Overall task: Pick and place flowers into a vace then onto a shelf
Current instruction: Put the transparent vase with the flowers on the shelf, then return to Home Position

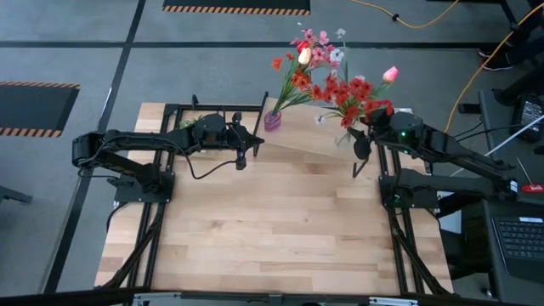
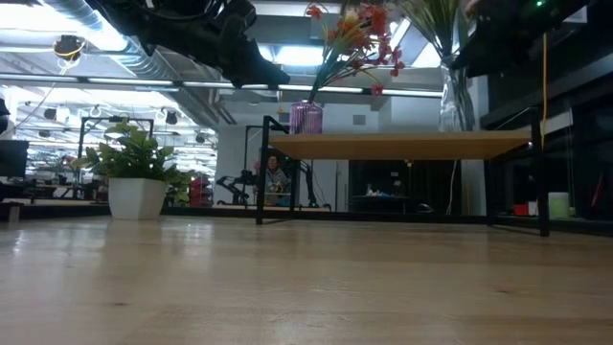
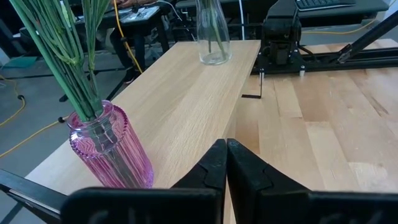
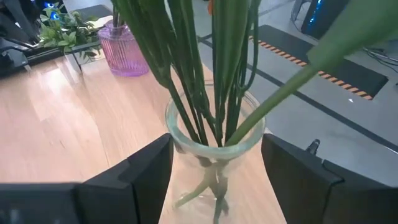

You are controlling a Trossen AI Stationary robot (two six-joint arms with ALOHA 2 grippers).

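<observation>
The light-wood shelf stands at the table's far side. A pink ribbed vase rests on its left end and holds red, pink and white flowers. A clear glass vase rests on its right end and holds red flowers. My right gripper is open, one finger on either side of the clear vase's rim, apart from the glass. My left gripper is shut, hanging near the shelf's front edge, just left of the pink vase.
A small leafy plant in a white pot stands at the table's far left, behind my left arm. The shelf's black legs reach down to the tabletop. The wide tabletop lies toward the near edge.
</observation>
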